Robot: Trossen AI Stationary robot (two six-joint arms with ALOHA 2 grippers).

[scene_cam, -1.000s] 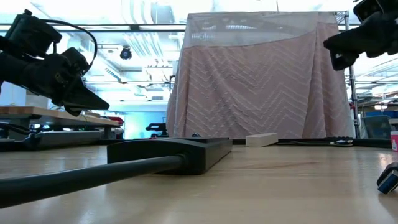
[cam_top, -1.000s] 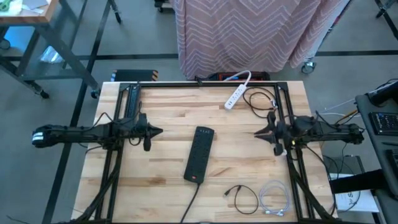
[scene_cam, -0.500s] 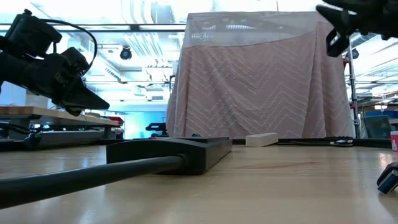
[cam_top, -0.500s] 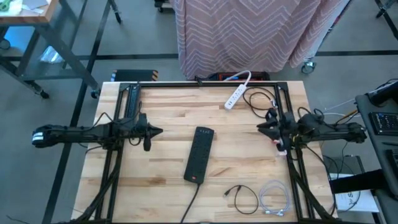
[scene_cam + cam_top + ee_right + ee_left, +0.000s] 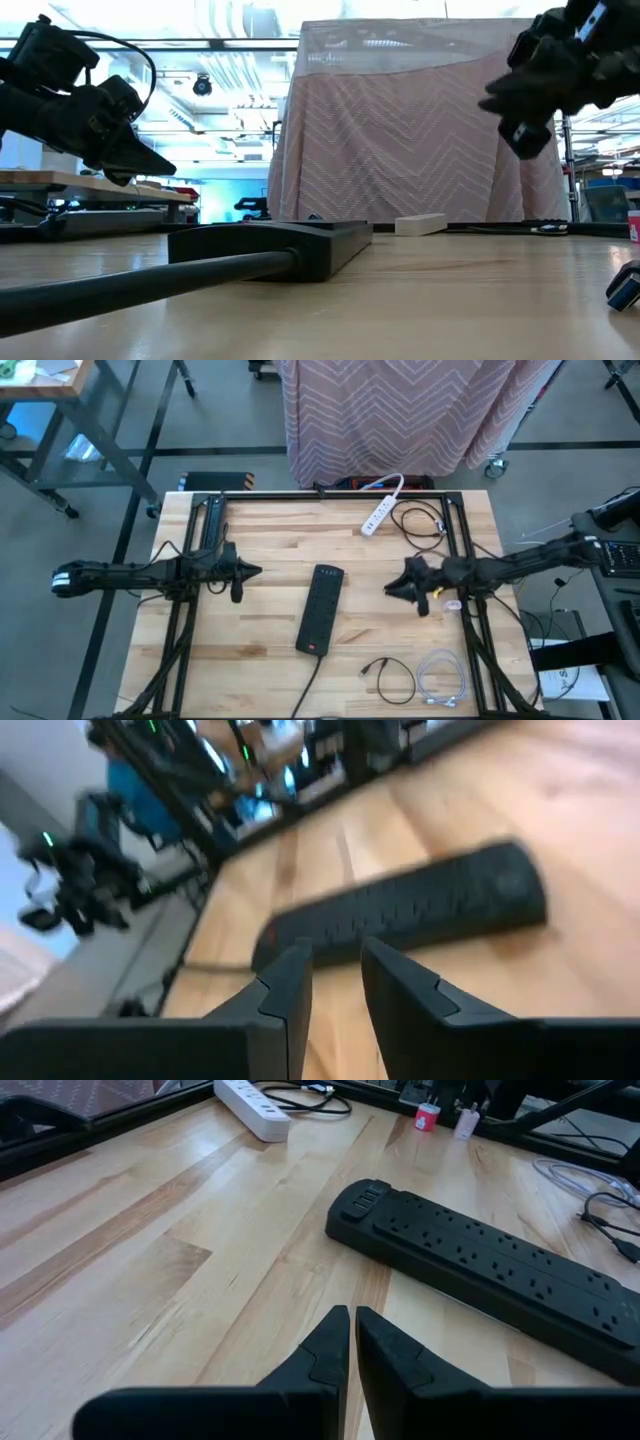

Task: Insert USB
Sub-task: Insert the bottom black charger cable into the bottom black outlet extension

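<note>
A black power strip (image 5: 320,608) lies flat in the middle of the table, its cord running off the near edge. It also shows in the left wrist view (image 5: 490,1265) and the right wrist view (image 5: 420,905). A black USB cable (image 5: 385,670) and a coiled clear one (image 5: 440,678) lie near the front right. My right gripper (image 5: 390,588) hangs open above the table just right of the strip, with nothing between its fingers (image 5: 285,990). My left gripper (image 5: 255,571) is shut and empty, left of the strip and above the wood (image 5: 350,1345).
A white power strip (image 5: 378,515) and a looped black cord (image 5: 420,518) lie at the far right. Two small plugs, one red (image 5: 428,1118) and one white (image 5: 466,1122), stand near the right arm's base. A blue connector (image 5: 625,288) lies at the right. A covered cart (image 5: 410,410) stands beyond the table.
My right gripper has swung out from the right frame toward the table's middle and the black power strip, sinking a little and rolling about its own axis. The left arm has kept still, and nothing on the table has moved.
</note>
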